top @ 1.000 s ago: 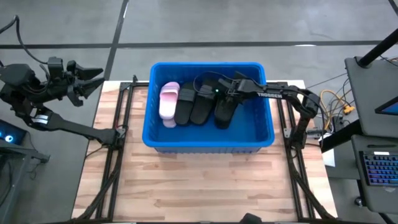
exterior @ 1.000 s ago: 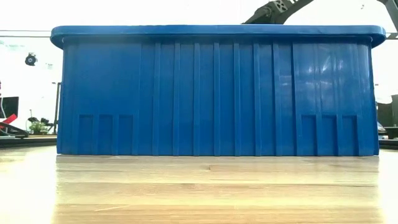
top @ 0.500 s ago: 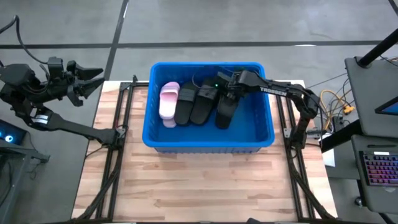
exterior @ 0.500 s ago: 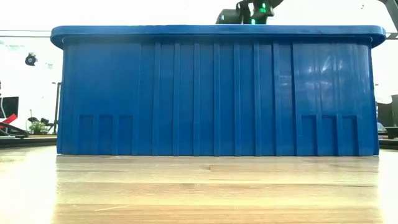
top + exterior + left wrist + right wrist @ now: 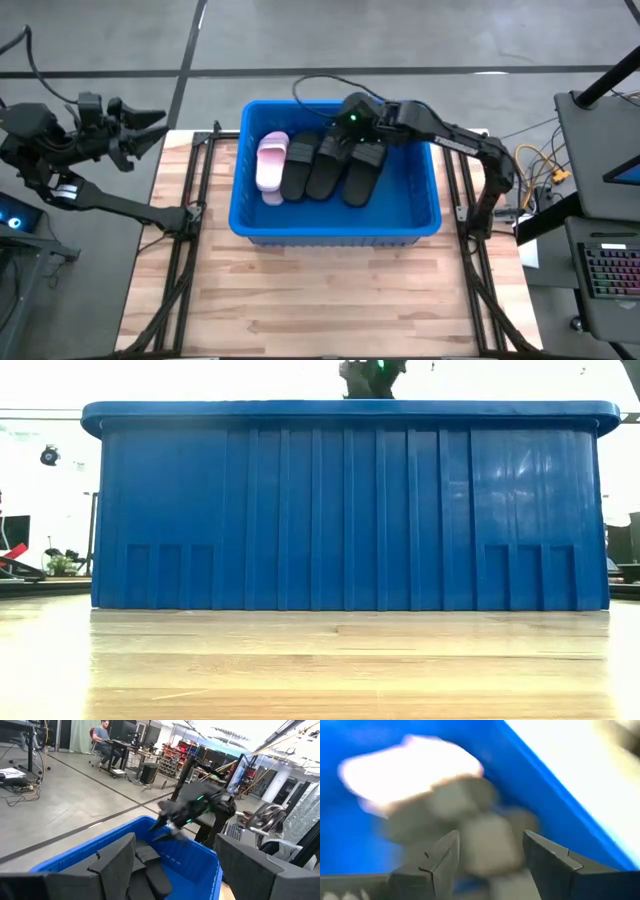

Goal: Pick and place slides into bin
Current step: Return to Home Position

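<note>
Raised since earlier, the right gripper (image 5: 352, 115) is held above the bin's (image 5: 335, 232) far rim, fingers (image 5: 442, 859) seemingly apart, empty; the left gripper (image 5: 150, 127) is kept wide.

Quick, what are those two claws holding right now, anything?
Left claw: open, empty, off the table's left side.
Right claw: open, empty, over the bin.

Right arm (image 5: 440, 127) outstretched (jaws parted).
</note>
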Robot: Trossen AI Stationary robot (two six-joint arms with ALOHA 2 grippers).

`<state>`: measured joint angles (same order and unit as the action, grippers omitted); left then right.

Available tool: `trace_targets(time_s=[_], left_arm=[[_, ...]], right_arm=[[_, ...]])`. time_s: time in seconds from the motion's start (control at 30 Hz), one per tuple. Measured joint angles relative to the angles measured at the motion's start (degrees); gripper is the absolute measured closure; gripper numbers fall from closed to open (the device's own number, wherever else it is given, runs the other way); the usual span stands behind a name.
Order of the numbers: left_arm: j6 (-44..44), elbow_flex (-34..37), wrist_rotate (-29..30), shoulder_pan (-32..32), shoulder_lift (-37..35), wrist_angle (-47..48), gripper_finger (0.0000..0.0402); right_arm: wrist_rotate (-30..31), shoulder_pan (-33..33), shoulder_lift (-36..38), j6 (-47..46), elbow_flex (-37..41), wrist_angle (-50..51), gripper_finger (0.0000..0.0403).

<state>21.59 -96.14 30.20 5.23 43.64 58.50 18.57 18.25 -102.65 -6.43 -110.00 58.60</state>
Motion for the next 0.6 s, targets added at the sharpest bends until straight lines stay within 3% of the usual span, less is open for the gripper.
trace_targets(time_s=[0.27, 0.4, 0.6], left_arm=[[-1.8, 0.0, 0.0, 0.0, -0.3, 3.0, 0.0142], [-4.0, 0.0, 0.0, 0.0, -0.6, 3.0, 0.0142], [-4.0, 0.0, 0.1, 0.0, -1.0, 3.0, 0.0142]], right_arm=[[-16.0, -15.8, 1.7, 5.0, -4.6, -21.3, 0.0239], [-12.7, -24.9, 2.5, 3.1, 0.1, -26.8, 0.0276], [-4.3, -33.1, 5.5, -1.8, 15.4, -39.2, 0.0334]])
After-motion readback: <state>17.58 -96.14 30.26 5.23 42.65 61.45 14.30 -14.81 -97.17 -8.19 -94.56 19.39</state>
